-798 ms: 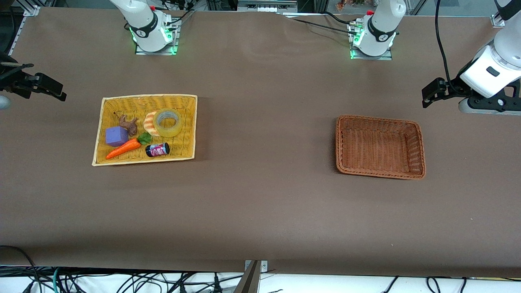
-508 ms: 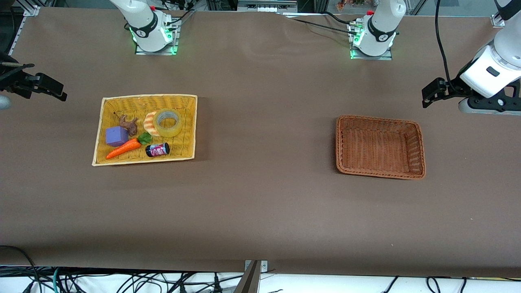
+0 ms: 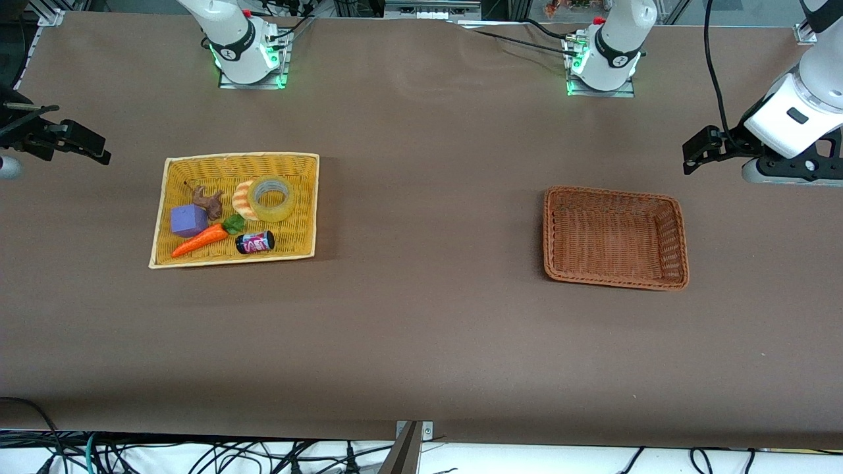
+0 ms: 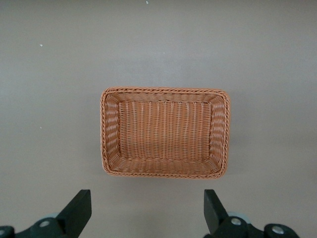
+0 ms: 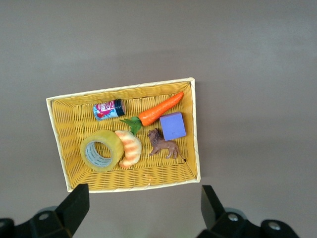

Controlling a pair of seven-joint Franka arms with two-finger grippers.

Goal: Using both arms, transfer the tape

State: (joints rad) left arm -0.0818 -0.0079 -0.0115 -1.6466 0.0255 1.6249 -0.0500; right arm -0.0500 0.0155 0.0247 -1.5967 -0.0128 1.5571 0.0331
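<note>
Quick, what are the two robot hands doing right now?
Left hand: open, empty, above the brown basket.
Right hand: open, empty, above the yellow basket.

Glossy tape (image 3: 271, 197), woven wicker basket (image 3: 680, 245)

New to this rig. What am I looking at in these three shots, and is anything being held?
Two white robot arms share a brown table. The wide shot looks down from across the table; the other two come from cameras on each wrist. The right claw hangs open above a yellow basket holding the tape, a croissant toy, carrot, purple block, animal figure and small can. The left claw hangs open above an empty brown basket. Nothing is held.
</note>
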